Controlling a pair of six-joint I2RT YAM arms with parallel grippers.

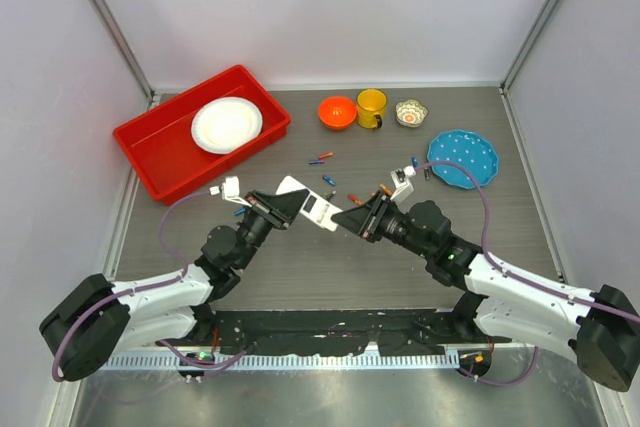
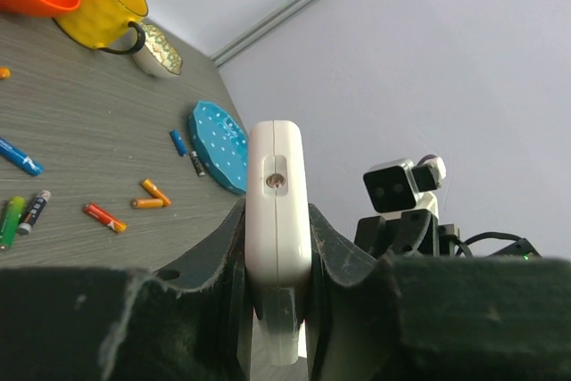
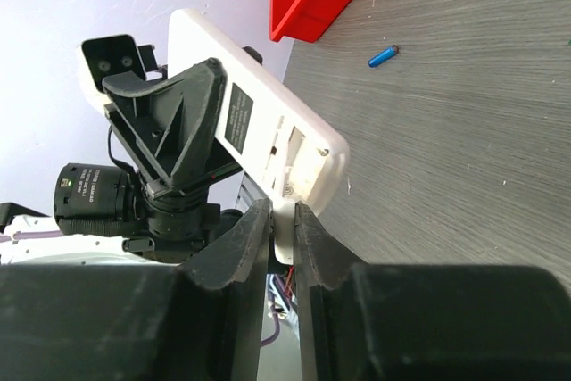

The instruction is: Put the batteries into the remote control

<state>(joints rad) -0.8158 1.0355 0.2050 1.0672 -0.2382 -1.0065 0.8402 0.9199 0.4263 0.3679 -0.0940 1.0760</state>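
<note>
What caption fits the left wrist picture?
The left end effector grips the white remote control, batteries scattered on the table beyond.

Your left gripper (image 1: pixel 291 203) is clamped tight, arm reaching forward and inward; your right gripper (image 1: pixel 352 219) faces it, jaws a narrow slit apart.

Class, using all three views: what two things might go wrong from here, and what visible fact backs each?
1. The left gripper clamps the remote control off the table, and the right gripper straddles its free end, so a pull may twist it loose.
2. The batteries lie loose on the table; a nudge might roll them.
</note>
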